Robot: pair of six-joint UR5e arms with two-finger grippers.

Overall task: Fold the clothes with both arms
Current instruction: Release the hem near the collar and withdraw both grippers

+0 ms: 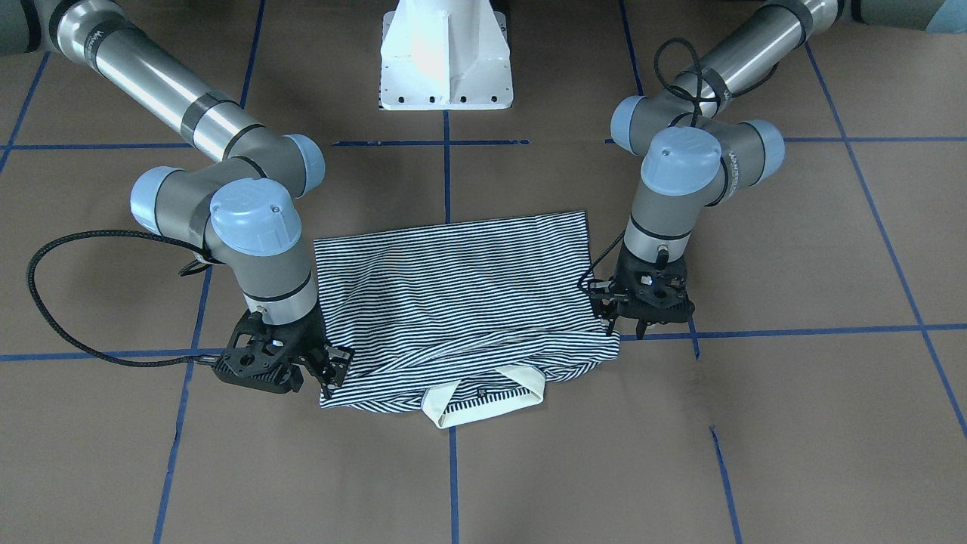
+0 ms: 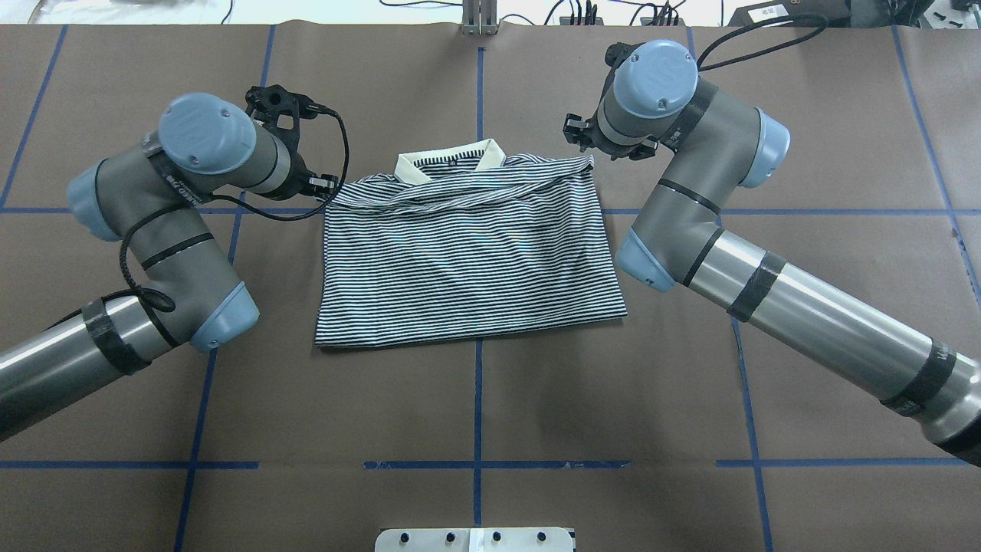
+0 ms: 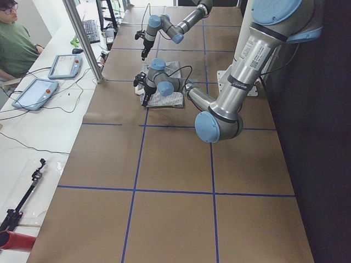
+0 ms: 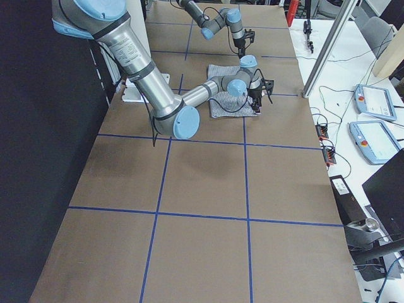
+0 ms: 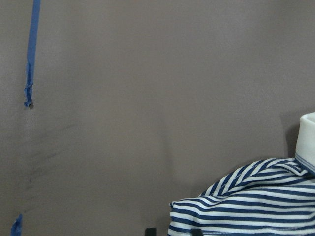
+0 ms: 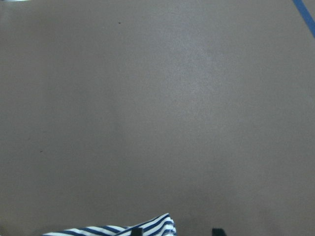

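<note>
Lying mid-way across the table (image 1: 483,468), the polo shirt (image 1: 453,295) is folded over, cream collar (image 1: 437,412) on the side far from the robot. This fold looks nearly done; next, both claws should lift clear and regrip for another fold. The right gripper (image 1: 332,374) seems spread open at 1 far corner. The left gripper (image 1: 625,329) hovers open just above the other. Count: 1 shirt, 2 grippers.

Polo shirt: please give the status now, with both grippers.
Left gripper and right gripper at collar-end corners, both open. Polo shirt lies folded flat, cream collar exposed. No obstruction seen.
</note>
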